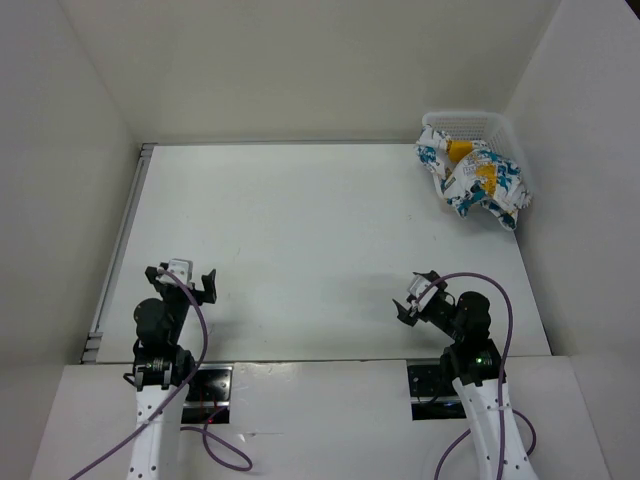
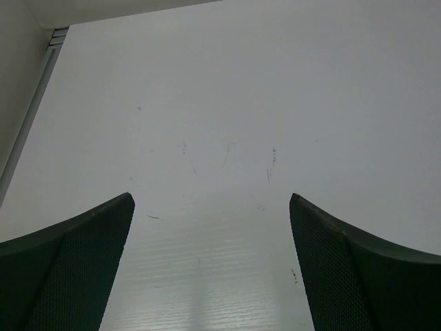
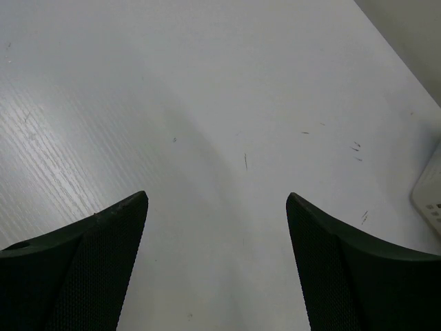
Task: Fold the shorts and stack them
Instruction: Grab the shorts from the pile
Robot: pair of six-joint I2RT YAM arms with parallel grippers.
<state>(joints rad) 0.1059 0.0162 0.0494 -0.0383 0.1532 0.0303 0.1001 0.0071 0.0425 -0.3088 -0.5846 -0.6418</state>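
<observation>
While the shorts (image 1: pixel 473 180) spill from the basket (image 1: pixel 480 122) at upper right, the left gripper (image 1: pixel 183 282) and right gripper (image 1: pixel 414 297) hover lower down, jaws apart and empty; the right should pinch 1 loose edge.

My left gripper (image 2: pixel 211 201) is wide open, its two dark fingers (image 2: pixel 76 269) far apart above the white table (image 2: pixel 275 76). Thin scratches (image 2: pixel 271 165) mark the table, and a pale strip (image 2: pixel 33 103) runs along its left edge.

The pictures are bright and sharp, with soft light from above, faint shadows, and a pale shine on the table (image 2: pixel 207 296).
</observation>
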